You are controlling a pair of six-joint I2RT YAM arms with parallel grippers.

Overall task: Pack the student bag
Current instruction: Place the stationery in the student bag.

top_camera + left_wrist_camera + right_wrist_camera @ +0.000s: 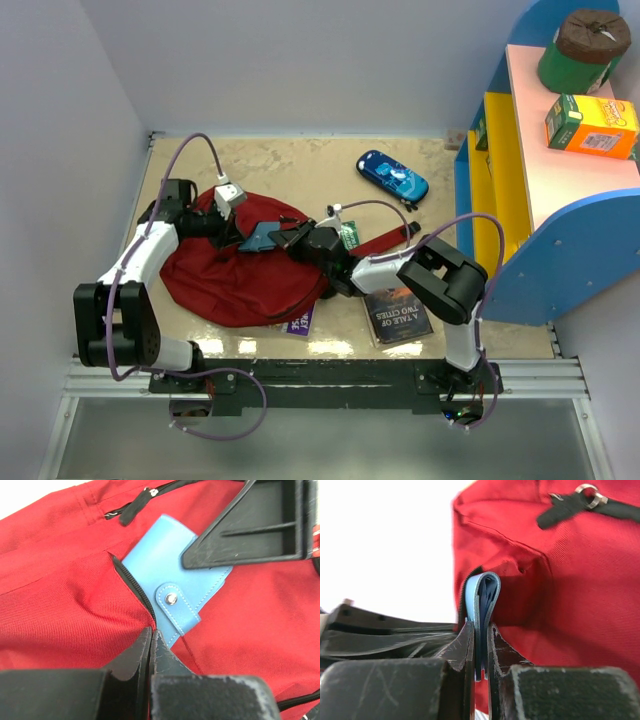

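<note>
The student bag (pixel 230 285) lies flat on the table's left half, dark red, with a black zipper slit (pixel 132 585) on its top. My left gripper (pixel 151 631) is shut on the fabric edge at the lower end of that slit. A light-blue wallet (pixel 165 565) with a snap strap hangs over the bag right beside the slit. My right gripper (pixel 481 630) is shut on the wallet (pixel 482 592), seen edge-on there, with the red bag (pixel 570 580) behind it. From above, both grippers (pixel 240 232) (pixel 288 240) meet over the bag's middle, with the wallet (pixel 262 238) between them.
A blue pencil case (pixel 392 177) lies at the back of the table. A dark book (pixel 398 312) lies near the right arm's base, and a purple book (pixel 300 322) peeks from under the bag. A blue-and-yellow shelf (pixel 500 170) stands at the right, holding an orange box (pixel 590 125) and a green cylinder (pixel 580 50).
</note>
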